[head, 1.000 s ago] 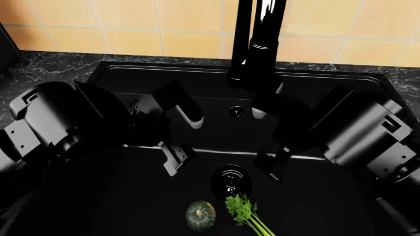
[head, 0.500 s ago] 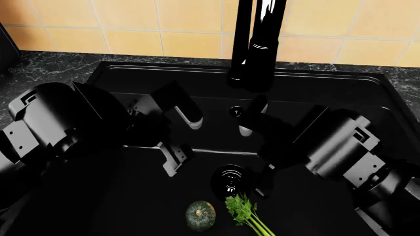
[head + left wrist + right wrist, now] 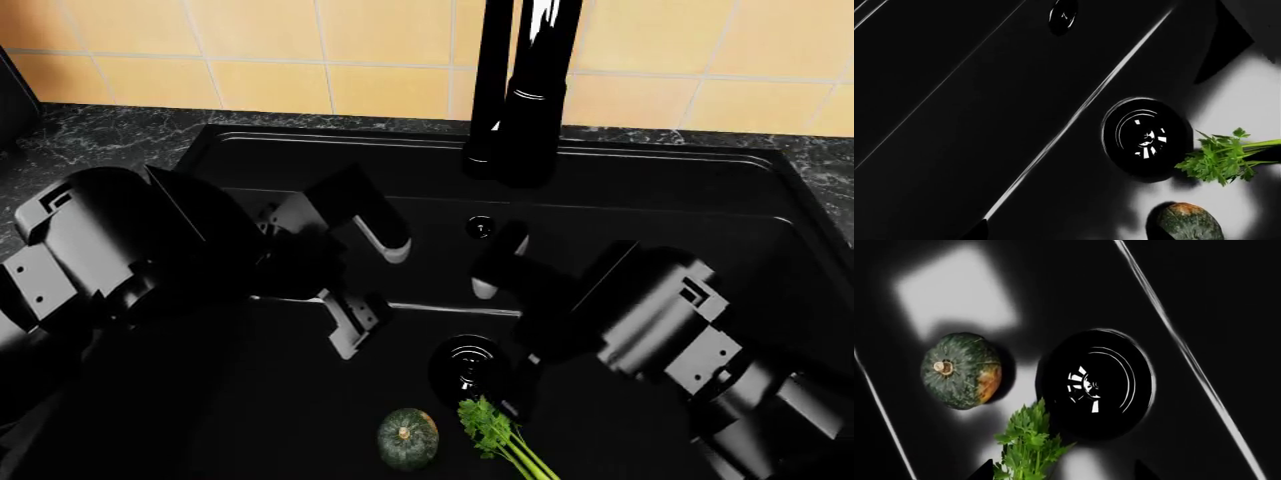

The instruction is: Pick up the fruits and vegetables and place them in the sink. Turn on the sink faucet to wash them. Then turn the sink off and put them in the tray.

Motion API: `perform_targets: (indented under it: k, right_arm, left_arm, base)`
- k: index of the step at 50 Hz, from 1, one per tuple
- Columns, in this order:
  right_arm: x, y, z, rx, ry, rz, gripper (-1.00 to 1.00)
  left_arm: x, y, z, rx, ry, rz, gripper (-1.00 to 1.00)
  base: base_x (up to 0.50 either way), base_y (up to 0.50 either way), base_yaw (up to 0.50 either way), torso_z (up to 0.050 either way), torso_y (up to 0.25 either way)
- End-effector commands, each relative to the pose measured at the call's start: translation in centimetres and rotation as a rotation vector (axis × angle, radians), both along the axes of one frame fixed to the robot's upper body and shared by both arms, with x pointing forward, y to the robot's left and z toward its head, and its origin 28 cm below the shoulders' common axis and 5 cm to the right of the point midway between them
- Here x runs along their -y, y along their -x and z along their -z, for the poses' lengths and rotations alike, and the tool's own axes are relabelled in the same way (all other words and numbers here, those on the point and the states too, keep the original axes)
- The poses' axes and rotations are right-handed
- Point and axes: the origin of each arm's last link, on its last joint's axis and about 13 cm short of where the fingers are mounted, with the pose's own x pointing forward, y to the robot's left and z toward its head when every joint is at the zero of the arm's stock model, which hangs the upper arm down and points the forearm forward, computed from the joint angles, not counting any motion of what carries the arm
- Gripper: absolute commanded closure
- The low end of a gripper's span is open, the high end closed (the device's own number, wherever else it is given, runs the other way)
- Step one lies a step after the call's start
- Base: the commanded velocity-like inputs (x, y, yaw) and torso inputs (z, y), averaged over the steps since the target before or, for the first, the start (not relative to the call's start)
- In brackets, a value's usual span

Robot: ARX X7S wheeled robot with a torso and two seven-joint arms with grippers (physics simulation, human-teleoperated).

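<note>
The dark-green squash (image 3: 407, 438) and the leafy celery (image 3: 497, 430) lie side by side on the floor of the black sink (image 3: 227, 145), just in front of the round drain (image 3: 470, 366). The faucet (image 3: 534, 90) rises at the back centre. My left gripper (image 3: 375, 282) hangs open over the sink's left half, holding nothing. Directly over the drain and celery, my right gripper (image 3: 507, 330) is open. In the right wrist view the celery (image 3: 1029, 444) reaches between its fingertips (image 3: 982, 471), with the squash (image 3: 961, 371) off to one side. The tray is out of view.
A dark marble countertop (image 3: 80, 130) frames the sink, and a beige tiled wall (image 3: 267, 50) stands behind it. An overflow hole (image 3: 479, 228) sits in the sink's back wall. In the left wrist view the drain (image 3: 1146, 139), celery (image 3: 1217, 160) and squash (image 3: 1185, 222) show.
My right arm has swung left and lower into the sink, ending over the drain and celery. The left arm, squash and celery have not moved.
</note>
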Motion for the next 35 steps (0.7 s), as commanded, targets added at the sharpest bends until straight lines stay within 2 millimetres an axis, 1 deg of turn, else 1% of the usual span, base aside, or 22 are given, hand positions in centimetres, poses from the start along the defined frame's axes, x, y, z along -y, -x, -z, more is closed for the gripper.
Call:
perform_targets:
  k: [1,7,14,22,29,35]
  right_arm:
    - [-0.2,-0.1,1.0,-0.002,-0.003,0.012,-1.00]
    - [-0.2,-0.2,1.0,-0.002,-0.003,0.012,-1.00]
    - [-0.5,-0.8,3.2,-0.045,0.005,-0.001,-1.00]
    - [-0.3,-1.7,4.8,-0.072,-0.012,0.027,-1.00]
    - [-0.9,-1.7,6.4,-0.145,0.008,-0.002,-1.00]
    - [-1.1,-1.2,7.6,-0.218,0.008,-0.032,-1.00]
  left_arm:
    - [0.0,0.0,0.1,-0.001,0.000,0.000,-1.00]
    - [0.0,0.0,0.1,-0.001,0.000,0.000,-1.00]
    - [0.2,0.0,0.1,-0.004,-0.005,0.005,-1.00]
    - [0.2,-0.1,0.2,-0.005,-0.007,0.007,-1.00]
    - [0.2,0.0,0.1,-0.004,-0.009,0.005,-1.00]
    - [0.0,0.0,0.1,-0.004,-0.009,-0.001,-1.00]
  base:
    - [0.00,0.00,0.00,0.000,0.000]
    - [0.00,0.00,0.00,0.000,0.000]
    - [0.00,0.00,0.00,0.000,0.000]
    - [0.00,0.00,0.00,0.000,0.000]
    - [0.00,0.00,0.00,0.000,0.000]
    - [0.00,0.00,0.00,0.000,0.000]
